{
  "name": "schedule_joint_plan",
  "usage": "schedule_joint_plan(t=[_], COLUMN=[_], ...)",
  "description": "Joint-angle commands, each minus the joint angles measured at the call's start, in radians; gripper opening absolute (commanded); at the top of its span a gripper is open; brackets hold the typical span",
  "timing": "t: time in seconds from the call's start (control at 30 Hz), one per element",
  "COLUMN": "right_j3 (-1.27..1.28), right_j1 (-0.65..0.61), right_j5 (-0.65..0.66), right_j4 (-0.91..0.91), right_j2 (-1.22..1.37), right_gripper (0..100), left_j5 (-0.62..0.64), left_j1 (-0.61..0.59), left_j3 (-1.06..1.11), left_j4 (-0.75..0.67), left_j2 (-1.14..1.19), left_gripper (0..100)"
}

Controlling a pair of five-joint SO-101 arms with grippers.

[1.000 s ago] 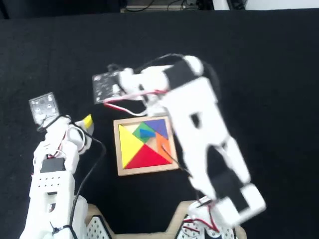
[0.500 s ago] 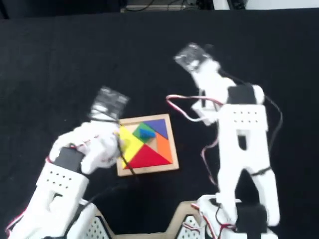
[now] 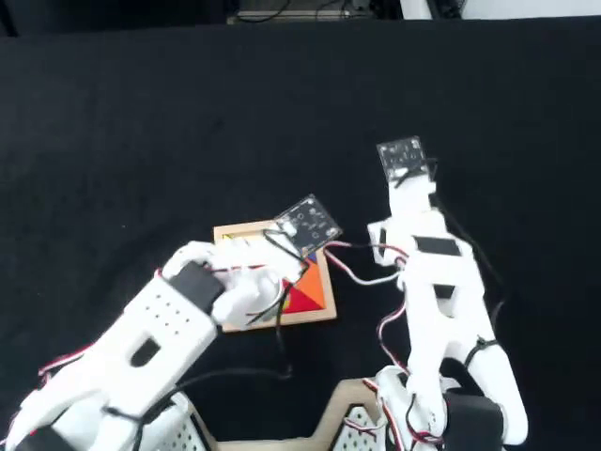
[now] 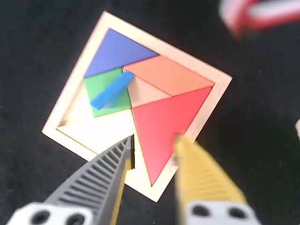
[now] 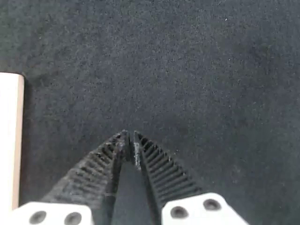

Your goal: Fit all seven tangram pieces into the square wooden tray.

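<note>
- The left gripper (image 4: pixel 154 139) hangs over the tray's (image 4: pixel 187 62) near rim. One finger is grey and ribbed (image 4: pixel 105 176), the other yellow (image 4: pixel 201 176). They stand a narrow gap apart with nothing between them. Whether they touch the wood I cannot tell.
- From above, the white left arm (image 3: pixel 160 329) lies across much of the tray (image 3: pixel 239 228). This is a square frame of pale wood with a raised rim, set slightly askew on the cloth.
- Inside it, the red triangle (image 4: pixel 164 124) is smooth and flat. Its long side runs along the rim below the fingers and its square corner points to the tray's middle.
- Beside it a pale yellow triangle (image 4: pixel 98 131) also meets the middle.
- Past the middle are a small triangular gap of bare wood and a green square (image 4: pixel 117 102).
- A slim blue piece (image 4: pixel 111 89) lies slantwise on top of the green square. Its long axis runs from the tray's middle out toward a rim, and it is not seated flat.
- Along the far rims lie an orange parallelogram (image 4: pixel 168 75) and a blue triangle (image 4: pixel 117 51).
- The right gripper (image 5: pixel 127 137) has dark ribbed fingers pressed tip to tip and is empty. It sits off the tray, over the black, felt-like cloth (image 5: pixel 187 56).
</note>
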Motion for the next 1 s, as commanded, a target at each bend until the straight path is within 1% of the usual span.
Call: schedule_joint_plan(t=[0.0,0.03,0.13,0.2,0.3,0.4,0.5,0.67,0.77,0.97], right_j3=[0.024,0.027,0.030,0.030,0.031,0.031,0.033,0.031,0.021,-0.038], right_j1=[0.038,0.048,0.066,0.068,0.069,0.068,0.066,0.066,0.064,0.064], right_j5=[-0.006,-0.006,-0.006,-0.006,-0.008,-0.011,-0.011,-0.011,-0.008,-0.008], right_j4=[-0.101,-0.117,-0.137,-0.137,-0.138,-0.138,-0.138,-0.140,-0.163,-0.130], right_j2=[-0.030,-0.030,-0.030,-0.030,-0.030,-0.030,-0.030,-0.022,0.021,0.088], right_gripper=[1.1,1.1,1.1,1.1,1.1,1.1,1.1,1.1,1.1,1.1], left_j5=[-0.003,-0.006,-0.008,-0.014,-0.049,-0.049,-0.051,-0.054,-0.095,-0.100], left_j1=[0.001,0.001,-0.001,-0.002,0.008,0.008,0.008,-0.004,-0.022,-0.088], left_j3=[-0.087,-0.087,-0.099,-0.120,-0.199,-0.283,-0.337,-0.361,-0.360,-0.360], left_j4=[-0.020,-0.041,-0.097,-0.117,-0.091,-0.084,-0.083,-0.091,-0.091,-0.140], left_j2=[0.041,0.049,0.097,0.163,0.305,0.430,0.505,0.551,0.560,0.554], left_gripper=[5,6,2,3,3,3,3,3,3,3])
